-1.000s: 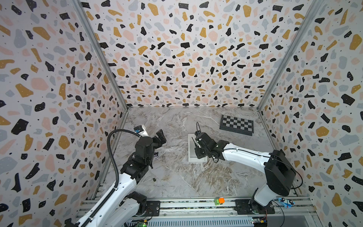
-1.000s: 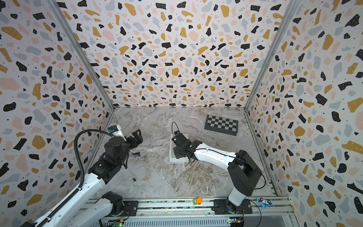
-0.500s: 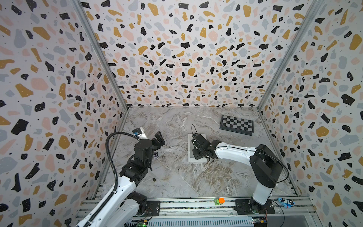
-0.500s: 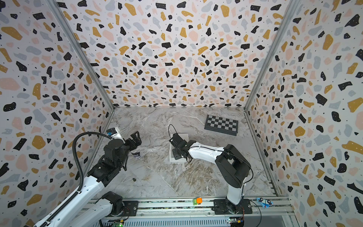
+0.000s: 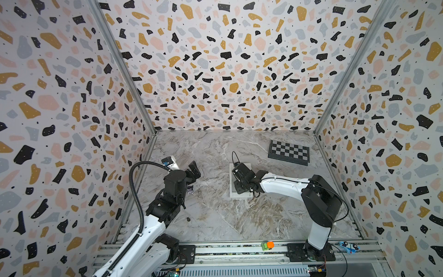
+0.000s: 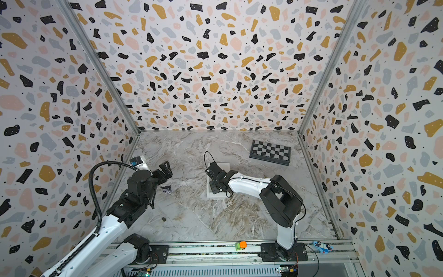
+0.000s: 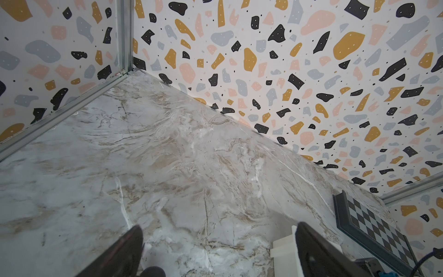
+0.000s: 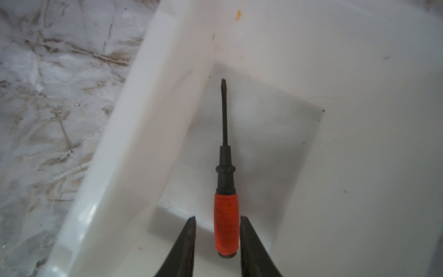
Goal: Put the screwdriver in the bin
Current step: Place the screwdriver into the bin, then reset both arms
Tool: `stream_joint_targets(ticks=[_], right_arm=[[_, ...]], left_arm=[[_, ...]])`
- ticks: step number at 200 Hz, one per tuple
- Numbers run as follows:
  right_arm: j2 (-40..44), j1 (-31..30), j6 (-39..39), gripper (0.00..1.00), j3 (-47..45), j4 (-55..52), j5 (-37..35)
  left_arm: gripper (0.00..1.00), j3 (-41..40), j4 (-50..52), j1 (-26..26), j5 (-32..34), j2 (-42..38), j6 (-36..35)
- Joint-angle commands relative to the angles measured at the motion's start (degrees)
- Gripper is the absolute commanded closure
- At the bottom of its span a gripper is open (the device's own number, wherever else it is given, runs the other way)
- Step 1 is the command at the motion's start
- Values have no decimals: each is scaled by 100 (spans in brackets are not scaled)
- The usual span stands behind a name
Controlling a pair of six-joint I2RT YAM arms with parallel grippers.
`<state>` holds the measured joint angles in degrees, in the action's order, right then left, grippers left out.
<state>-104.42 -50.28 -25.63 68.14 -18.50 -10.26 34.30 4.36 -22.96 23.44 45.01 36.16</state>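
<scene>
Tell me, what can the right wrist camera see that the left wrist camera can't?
Only the right wrist view shows the screwdriver, inside the bin with its red handle between the right jaws, which stand slightly apart with a gap showing on one side. Only the left wrist view shows the checkered board, the speckled walls and the left jaws, wide apart with nothing between them. Both show the white bin, just a corner of it in the left wrist view, and the marble tabletop.

Your right gripper hides the screwdriver beneath it in both top views and covers much of the bin; its fingers run off the wrist picture.
</scene>
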Motion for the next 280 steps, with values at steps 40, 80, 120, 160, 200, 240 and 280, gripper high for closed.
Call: stream_joint_targets(ticks=[40, 80, 120, 160, 200, 240, 280], right_arm=[[776, -3, 179, 67, 390, -205, -177], [1275, 159, 515, 67, 467, -193, -200], [1978, 844, 786, 65, 433, -232, 92], [2857, 1816, 1051, 52, 109, -250, 361], [3653, 2958, 1262, 13, -436, -295, 774], [4338, 3769, 1348, 1, -1015, -145, 1030], [4864, 4212, 1318, 1, -1550, 249, 852]], left_arm=[[0, 82, 42, -19, 173, -1, -188], [0, 218, 257, -11, 408, -63, -491], [0, 432, 460, -10, 599, -133, -959], [0, 474, 354, -9, 666, -186, -1483], [0, 527, -138, 6, 778, -113, -2337], [1, 589, -776, 566, 404, 98, -2831], [0, -112, -2349, 1196, -506, 315, -3636]])
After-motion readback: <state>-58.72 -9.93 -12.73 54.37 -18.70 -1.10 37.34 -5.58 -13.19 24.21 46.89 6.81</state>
